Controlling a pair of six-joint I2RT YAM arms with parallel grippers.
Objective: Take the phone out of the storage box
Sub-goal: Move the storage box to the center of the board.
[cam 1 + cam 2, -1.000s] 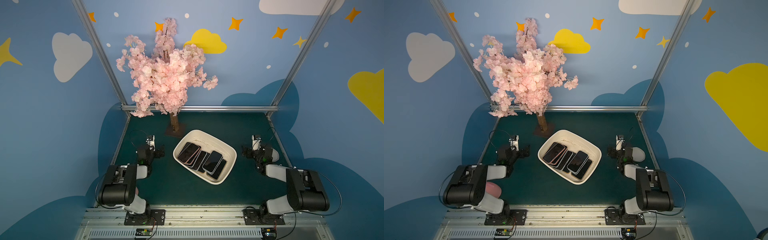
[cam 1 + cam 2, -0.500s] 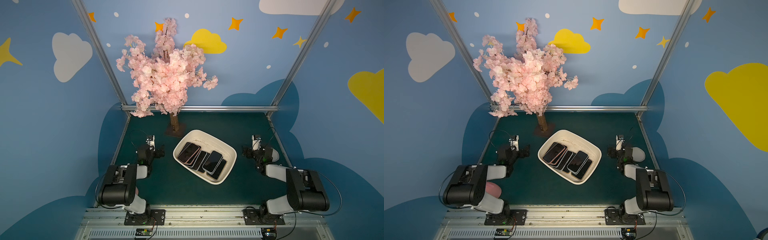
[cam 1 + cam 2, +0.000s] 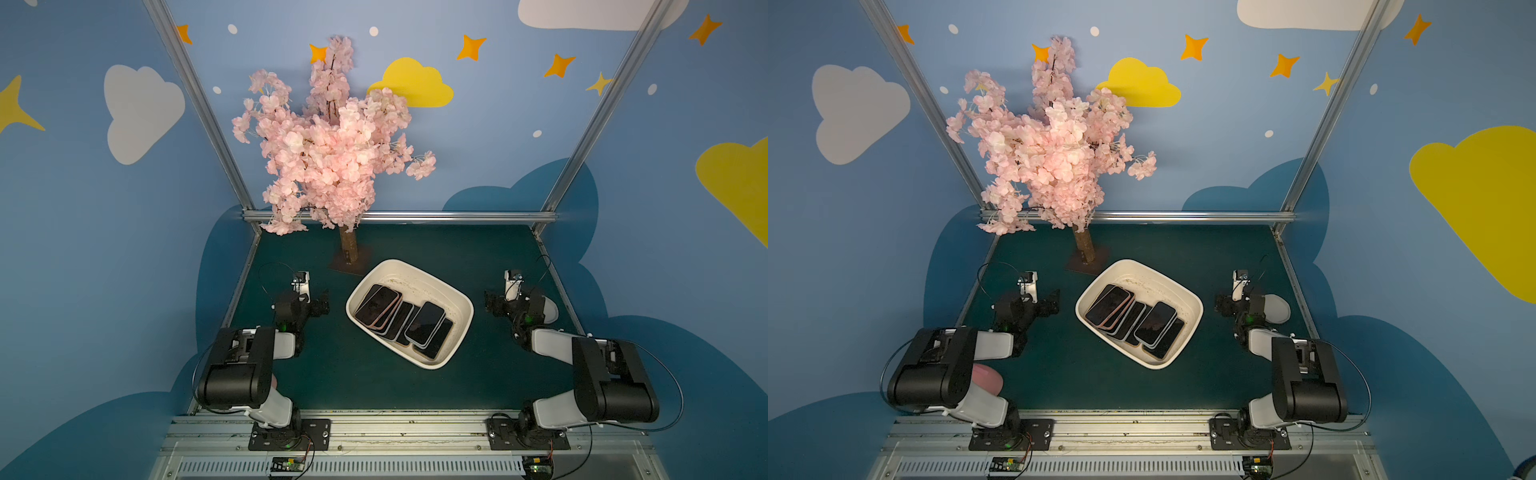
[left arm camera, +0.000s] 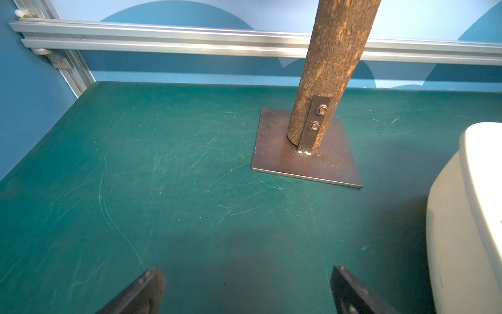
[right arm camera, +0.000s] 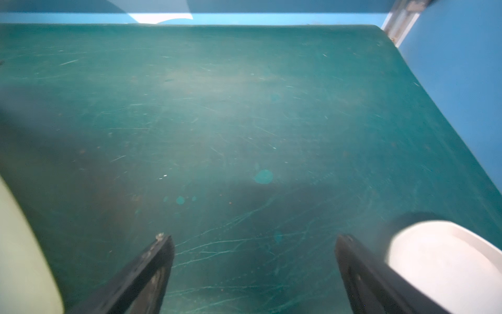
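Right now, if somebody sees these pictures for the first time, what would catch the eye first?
Surely the pink blossom tree, standing tall at the back of the green table. Next, the cream storage box in the middle, with several dark phones piled inside. The left gripper and right gripper sit open on either side of it.

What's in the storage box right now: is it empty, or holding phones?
Not empty. In both top views the storage box holds several dark-screened phones, overlapping in a pile.
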